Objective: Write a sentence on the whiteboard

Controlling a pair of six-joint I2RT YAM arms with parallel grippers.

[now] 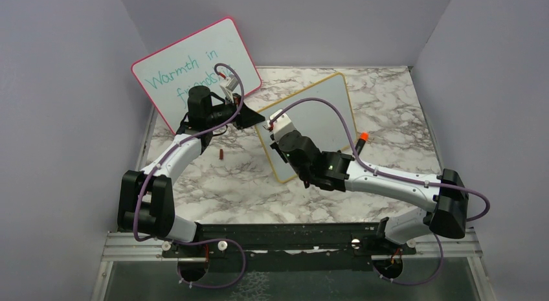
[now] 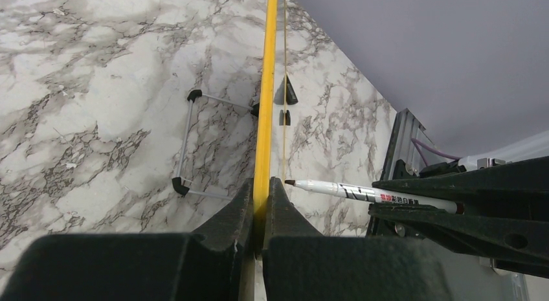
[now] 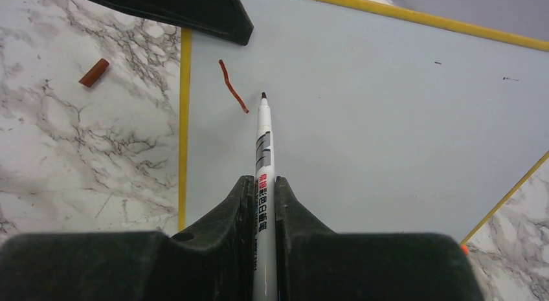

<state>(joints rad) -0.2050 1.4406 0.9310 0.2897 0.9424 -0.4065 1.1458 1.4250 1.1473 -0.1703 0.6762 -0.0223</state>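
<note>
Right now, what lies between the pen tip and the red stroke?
Just bare whiteboard separates the pen tip from the red stroke, per the right wrist view.

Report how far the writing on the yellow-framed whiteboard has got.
Done: the cap lies off on the table, the left gripper is clamped on the yellow edge of the whiteboard, and one short red-brown stroke is drawn. In hand: the right gripper holds the marker, tip just beside that stroke; contact unclear. Left: nearly all the words; no letter is readable.
</note>
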